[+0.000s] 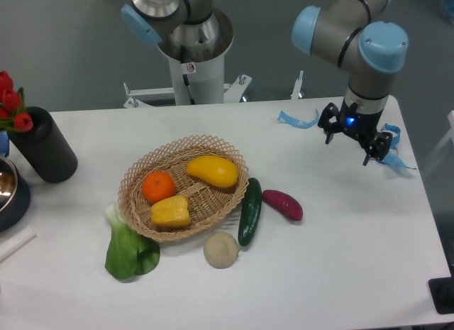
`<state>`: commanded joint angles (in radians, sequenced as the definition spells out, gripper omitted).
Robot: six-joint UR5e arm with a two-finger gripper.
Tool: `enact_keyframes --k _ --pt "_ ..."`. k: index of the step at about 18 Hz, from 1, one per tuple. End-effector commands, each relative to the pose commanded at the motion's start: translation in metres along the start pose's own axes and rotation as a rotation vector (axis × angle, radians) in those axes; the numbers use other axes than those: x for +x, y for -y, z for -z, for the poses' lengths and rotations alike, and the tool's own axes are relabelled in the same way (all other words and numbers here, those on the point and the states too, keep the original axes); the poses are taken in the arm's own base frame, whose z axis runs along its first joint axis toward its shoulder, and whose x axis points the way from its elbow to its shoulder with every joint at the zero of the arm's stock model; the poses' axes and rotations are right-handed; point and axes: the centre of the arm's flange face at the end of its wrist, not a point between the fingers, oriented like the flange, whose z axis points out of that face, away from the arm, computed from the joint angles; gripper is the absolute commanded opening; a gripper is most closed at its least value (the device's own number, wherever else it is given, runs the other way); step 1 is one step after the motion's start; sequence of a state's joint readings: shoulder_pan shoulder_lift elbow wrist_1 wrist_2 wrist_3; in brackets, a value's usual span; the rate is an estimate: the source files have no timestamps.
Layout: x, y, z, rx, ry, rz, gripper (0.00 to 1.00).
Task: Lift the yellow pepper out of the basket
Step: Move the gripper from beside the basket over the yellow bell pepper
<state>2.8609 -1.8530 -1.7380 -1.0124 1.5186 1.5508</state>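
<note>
The yellow pepper [171, 211] lies inside the basket [234, 162], against the front part of the rim, on the side facing the bench's near edge. It sits just beside the orange [158, 187] and in front of the longer yellow fruit [212, 171], apart from the latter by a strip of bare weave. The basket stands left of centre on the bench [355, 259]. The gripper [352, 141] hangs above the bench near its far right corner, well apart from the basket, fingers pointing down and spread with nothing between them. From the gripper, the pepper therefore lies far to the camera's left and toward the near edge, with a little over half the width of the basket to cross. The pepper's longer dimension appears to run roughly left to right, parallel to the near edge. Judgement: the approach has not begun; the coming move calls for a long diagonal traverse before any descent, coming down clear of the orange.
</note>
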Motion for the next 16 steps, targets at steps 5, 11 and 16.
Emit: enact_keyframes --k 5,11,16 --pt "0.004 0.006 0.008 0.015 0.012 -0.011 1.0" --pt "0.024 0.021 0.018 0.097 0.024 0.005 1.0" --pt "0.042 0.077 0.025 0.135 0.044 -0.01 1.0"
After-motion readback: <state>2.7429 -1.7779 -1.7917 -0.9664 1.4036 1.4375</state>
